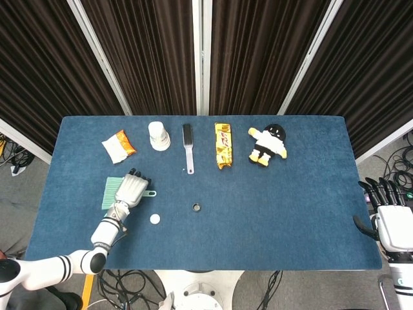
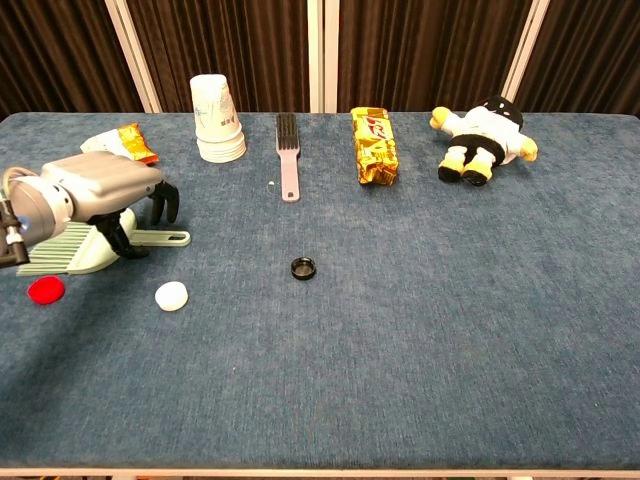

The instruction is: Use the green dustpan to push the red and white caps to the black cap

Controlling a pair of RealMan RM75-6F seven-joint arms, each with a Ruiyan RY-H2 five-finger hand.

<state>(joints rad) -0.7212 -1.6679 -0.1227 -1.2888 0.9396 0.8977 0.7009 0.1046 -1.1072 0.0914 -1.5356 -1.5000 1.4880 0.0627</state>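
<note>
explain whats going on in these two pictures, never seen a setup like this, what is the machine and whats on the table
This is a two-armed robot with human-like hands, steered by a person. One picture looks down from its head, the other looks forward from its chest.

On the blue cloth-covered table lie a pale green plastic dustpan, a small red cap, a white cap and a black cap. Along the far edge are an orange snack packet, a stack of white paper cups, a dark brush, a gold snack bar wrapper and a plush toy.

The left hand is over the dustpan; whether it grips it is unclear. The right hand hangs open beside the table, holding nothing.
</note>
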